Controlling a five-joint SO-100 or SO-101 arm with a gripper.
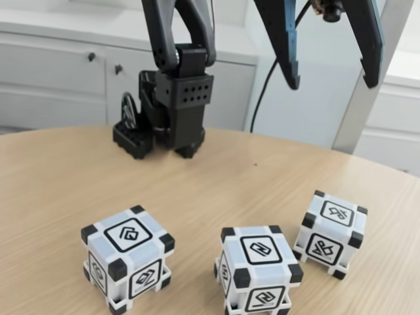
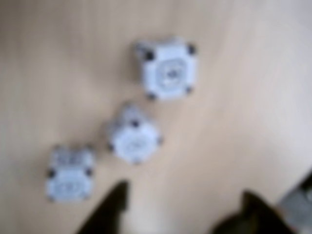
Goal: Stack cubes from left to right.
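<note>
No legible words or numbers, only abstract black-framed glyphs on the faces of the cubes (image 1: pixel 127 258).

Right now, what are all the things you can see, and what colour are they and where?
cubes: three, pale grey-white with black corners, apart on the table in the fixed view: left, middle, right; none stacked.
table: one, light wood, under everything.
cabinets: white, with dark knobs, behind the table.
cable: one, black, hanging behind the arm.
arm base: one, black, standing at the back of the table.
gripper: one, black with blue edges, open, high above the table toward the right cube, touching nothing.
</note>
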